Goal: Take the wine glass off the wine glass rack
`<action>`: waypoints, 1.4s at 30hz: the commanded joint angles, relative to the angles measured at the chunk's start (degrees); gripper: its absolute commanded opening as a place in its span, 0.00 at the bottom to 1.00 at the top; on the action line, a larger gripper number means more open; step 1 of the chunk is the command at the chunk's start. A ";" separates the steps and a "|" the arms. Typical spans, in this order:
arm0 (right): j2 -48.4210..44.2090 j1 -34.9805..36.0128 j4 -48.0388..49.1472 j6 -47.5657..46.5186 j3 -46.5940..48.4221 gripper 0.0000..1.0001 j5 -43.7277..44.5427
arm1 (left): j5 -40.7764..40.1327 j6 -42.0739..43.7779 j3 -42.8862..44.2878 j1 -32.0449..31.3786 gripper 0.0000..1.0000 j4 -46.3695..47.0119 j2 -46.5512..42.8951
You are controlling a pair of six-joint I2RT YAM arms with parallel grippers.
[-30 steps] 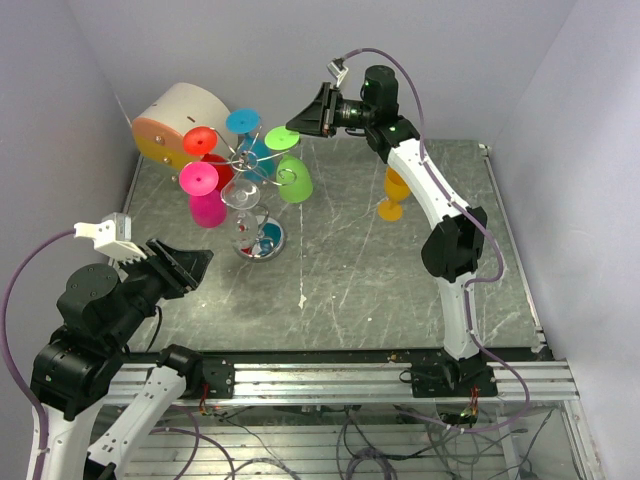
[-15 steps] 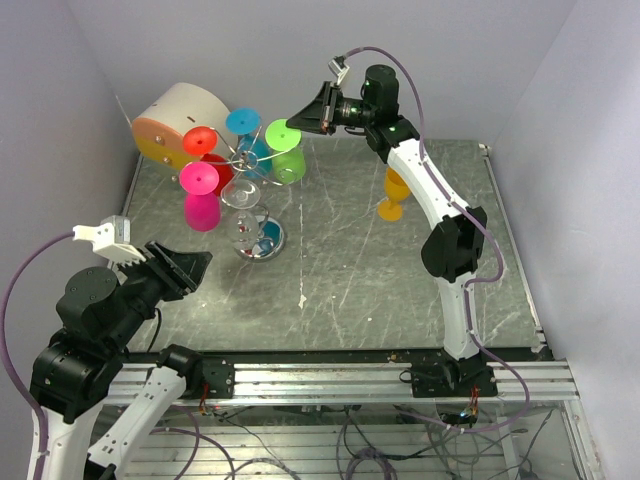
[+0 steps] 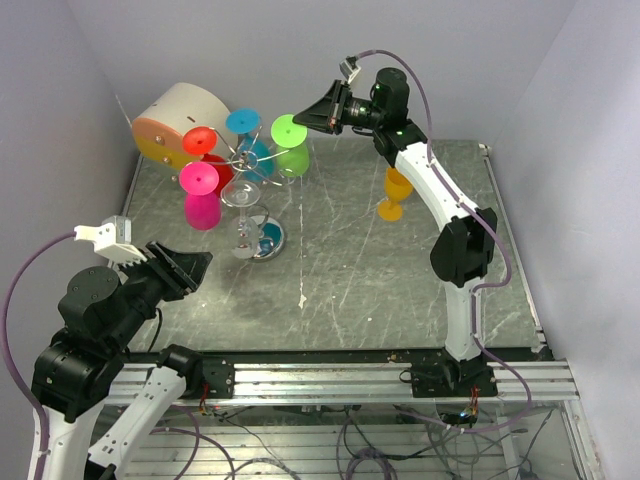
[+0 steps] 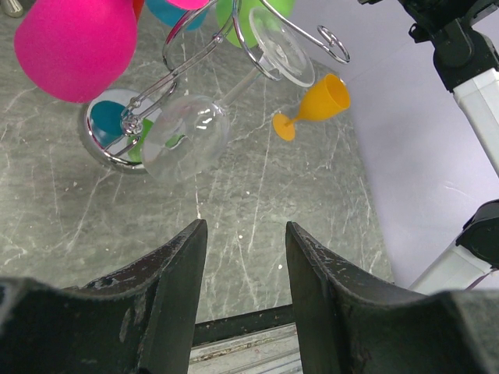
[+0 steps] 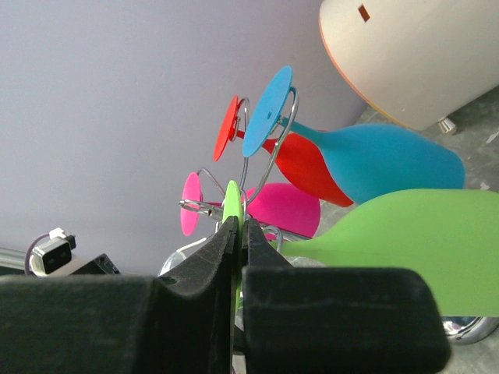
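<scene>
Chrome wire, mirror-glossy base: wine glass rack point(image 4: 101, 148). Opaque satin plastic: green wine glass point(image 5: 413, 234). Transparent, glossy: clear glass point(image 4: 187, 136). Grey marbled, scratched, dull: table point(image 3: 350, 270). Black, matt, scuffed: left gripper point(image 4: 245, 230) fingers point(image 4: 175, 296).

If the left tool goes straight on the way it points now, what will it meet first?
Probably the clear glass hanging from the rack, though depth is hard to judge; the table lies beyond.

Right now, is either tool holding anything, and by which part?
The right tool pinches the green wine glass by its round foot; the left tool holds nothing.
</scene>
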 commanded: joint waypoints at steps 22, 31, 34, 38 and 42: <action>-9.11 -0.55 -1.56 -2.27 -5.53 0.00 -1.15 | -0.42 -0.61 -1.42 -0.19 0.56 1.25 -0.60; -7.98 0.90 -3.36 -3.22 -4.06 0.00 -2.87 | 0.01 -0.86 -1.43 -0.21 0.55 1.56 -0.39; -5.74 1.78 -4.42 -3.67 -1.96 0.00 -2.75 | -0.06 -0.71 -1.17 -0.21 0.55 1.46 -0.32; -3.68 2.58 -4.43 -3.18 0.60 0.00 -2.63 | -0.60 -0.52 -0.49 -0.19 0.56 0.98 -0.52; -1.39 3.23 -4.90 -2.85 3.82 0.00 -2.39 | -0.91 -0.38 -0.39 -0.17 0.56 0.63 -0.72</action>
